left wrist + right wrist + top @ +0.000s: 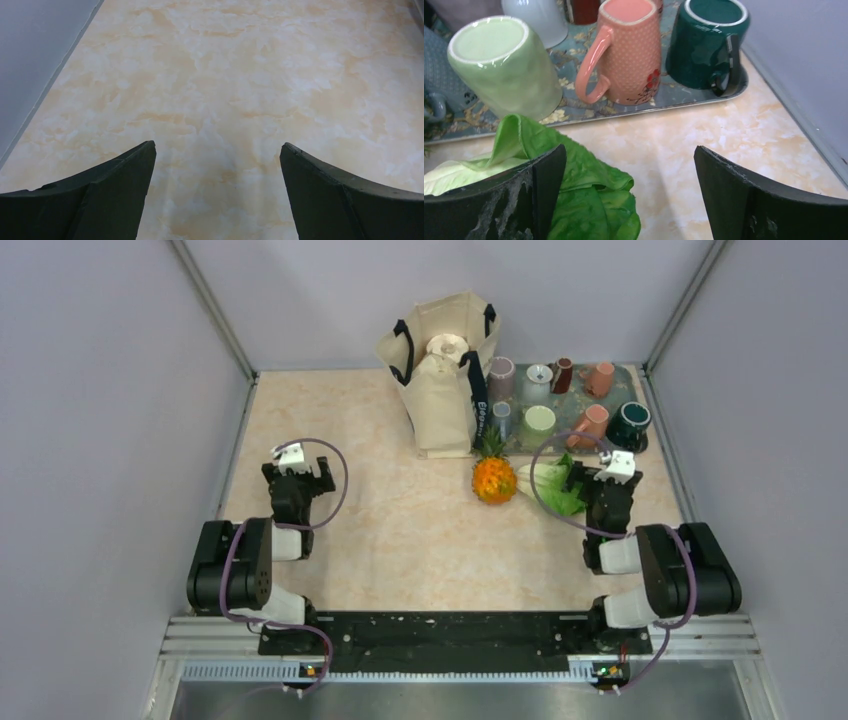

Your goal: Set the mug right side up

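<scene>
Right wrist view: pink mug (631, 55) stands bottom-up on the tray (694, 101) between a green cup (499, 65) and a dark mug (704, 50) — left gripper (217, 147) and right gripper (630, 150) gape wide, empty.

The table (400, 530) is pale with orange swirls. A cloth bag (440, 390) stands near the back. Just right of it lies a tray (694, 96). In front of them sit a pineapple (494, 478) and green leaves (555, 485), side by side.
</scene>
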